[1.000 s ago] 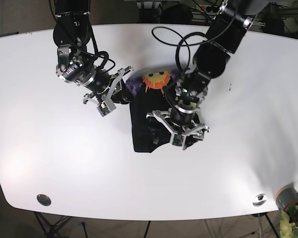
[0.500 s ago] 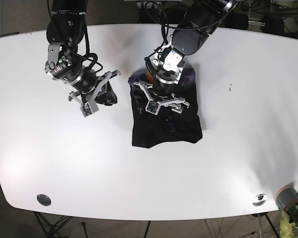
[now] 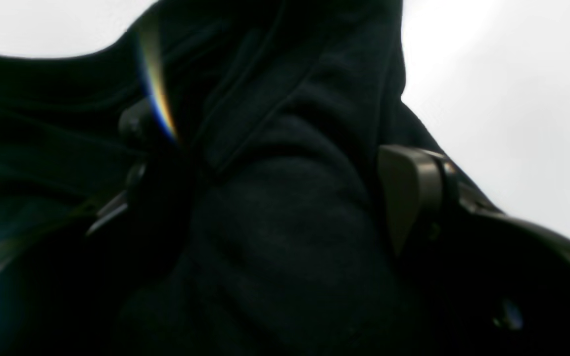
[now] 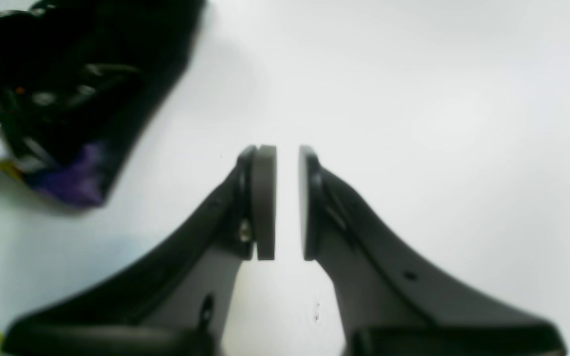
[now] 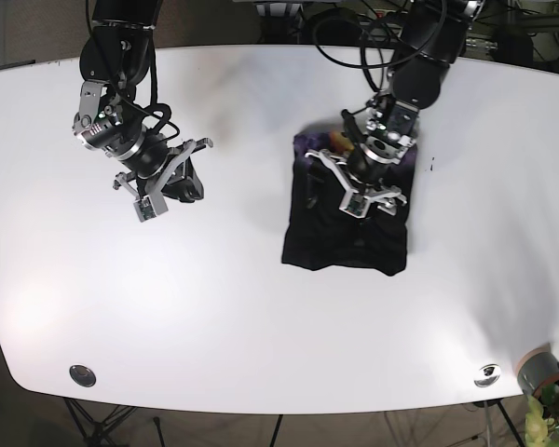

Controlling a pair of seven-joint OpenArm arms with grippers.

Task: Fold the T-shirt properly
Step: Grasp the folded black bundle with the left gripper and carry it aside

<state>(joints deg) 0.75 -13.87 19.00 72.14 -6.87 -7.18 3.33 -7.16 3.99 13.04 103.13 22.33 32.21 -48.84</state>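
Two grippers show in the base view. The left gripper (image 5: pixel 366 180) sits on top of the T-shirt (image 5: pixel 347 233), at about 2 o'clock from the middle of the tabletop (image 5: pixel 261 326). In its wrist view, dark cloth bunches up between its two pads (image 3: pixel 403 193), which stand apart. I cannot tell for sure if it is squeezing the cloth or not.

The right gripper (image 4: pixel 287 202) is far off at about 10 o'clock. Its pads are almost together, with only a thin gap, and nothing is in between. It hangs over bare tabletop.

The T-shirt is a small dark bundle, already folded over. A bit of purple and orange print peeks out at its 12 o'clock edge, by the left gripper.

What could go wrong? I think the fold could come undone. If the left gripper lifts away with cloth caught on a pad, it may drag the top layer and mess up the neat shape. The 6 o'clock edge looks a bit slanted, so a pull there could make it more crooked. The right gripper is too far away to hold the bundle down.
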